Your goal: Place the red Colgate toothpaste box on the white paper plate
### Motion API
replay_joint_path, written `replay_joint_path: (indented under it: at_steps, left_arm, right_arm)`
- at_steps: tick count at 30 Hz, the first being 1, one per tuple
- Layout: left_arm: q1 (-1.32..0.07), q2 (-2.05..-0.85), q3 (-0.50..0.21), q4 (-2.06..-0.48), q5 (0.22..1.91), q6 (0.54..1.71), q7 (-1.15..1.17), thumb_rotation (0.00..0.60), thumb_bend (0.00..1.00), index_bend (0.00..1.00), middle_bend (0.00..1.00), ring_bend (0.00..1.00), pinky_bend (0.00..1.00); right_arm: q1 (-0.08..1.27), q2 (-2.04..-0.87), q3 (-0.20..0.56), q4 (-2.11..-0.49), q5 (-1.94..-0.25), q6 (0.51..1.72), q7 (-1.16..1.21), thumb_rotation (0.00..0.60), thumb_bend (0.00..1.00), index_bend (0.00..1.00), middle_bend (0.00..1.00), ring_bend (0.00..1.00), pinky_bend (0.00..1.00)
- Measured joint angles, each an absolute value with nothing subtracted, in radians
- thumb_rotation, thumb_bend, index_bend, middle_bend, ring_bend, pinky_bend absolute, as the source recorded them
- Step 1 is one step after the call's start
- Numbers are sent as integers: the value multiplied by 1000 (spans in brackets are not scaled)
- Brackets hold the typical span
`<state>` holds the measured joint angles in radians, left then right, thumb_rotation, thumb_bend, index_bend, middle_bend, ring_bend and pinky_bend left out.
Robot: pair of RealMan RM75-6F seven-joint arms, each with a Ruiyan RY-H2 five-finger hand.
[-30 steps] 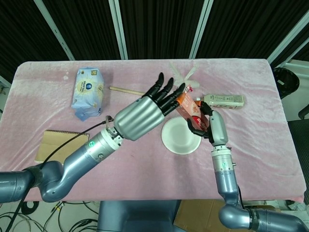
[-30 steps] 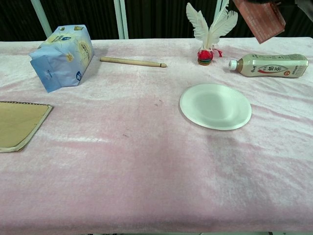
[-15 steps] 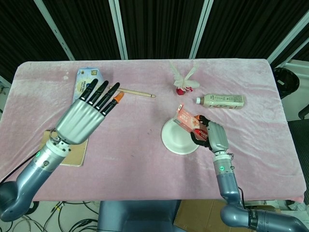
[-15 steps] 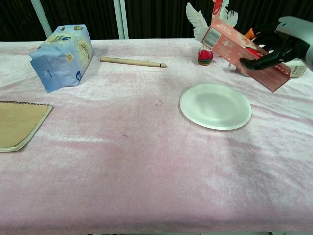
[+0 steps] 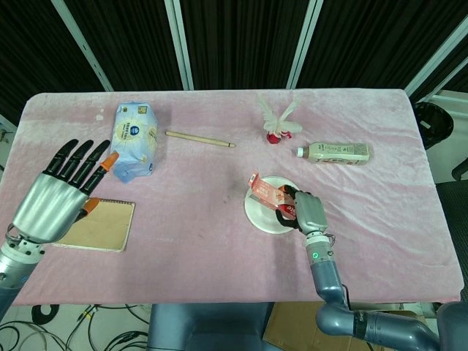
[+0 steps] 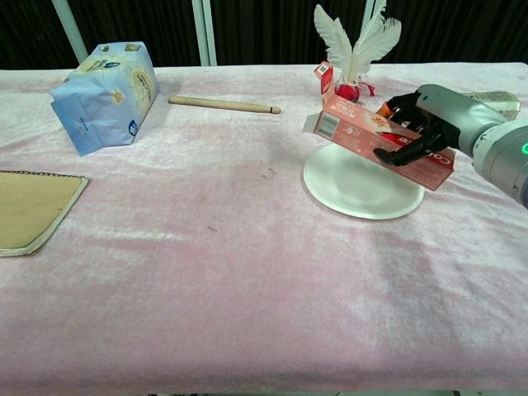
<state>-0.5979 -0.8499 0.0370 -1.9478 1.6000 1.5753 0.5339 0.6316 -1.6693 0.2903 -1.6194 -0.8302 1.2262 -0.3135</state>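
Right robot hand [image 6: 429, 124] grips the red Colgate toothpaste box [image 6: 381, 141], tilted just above the white paper plate [image 6: 363, 194], centre-right of frame. Left robot hand [image 5: 55, 191] open, empty. Risk: box is long; released tilted, it may tip off the rim onto the table [image 6: 247, 272].

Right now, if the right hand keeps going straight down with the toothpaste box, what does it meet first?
Most likely the white paper plate: the right hand holds the toothpaste box just above it.
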Motion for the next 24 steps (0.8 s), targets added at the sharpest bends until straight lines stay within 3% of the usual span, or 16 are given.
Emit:
replay_joint_path:
  at_steps: [2,6,9,18,24]
  left_arm:
    - [-570,-848,39,-1930,1607,1586,505,600,65,99,51,83,150]
    - [-521,-853,36,-1890,1603,1592,451,600,62,99,44,77,140]
    - [-500,-860,32,-1883,1597,1591,427,600,61,99,43,76,134]
    - [-426,-913,36,-1885,1600,1606,386,600,61,99,44,76,123]
    - [-333,-993,51,-1822,1615,1658,331,600,55,80,19,51,78]
  right_arm:
    - [637,-1681,286,-1601,-825,1220,-331,600,400,435,366,312,238]
    - [644,-1694,280,-1584,-814,1209,-364,600,306,234,185,114,130]
    - [644,-1697,278,-1581,-815,1213,-377,600,280,110,83,16,105]
    - [624,-1668,269,-1626,-854,1238,-382,600,273,33,25,0,93]
    - [567,-1542,216,-1734,-1006,1302,-376,600,259,6,0,0,76]
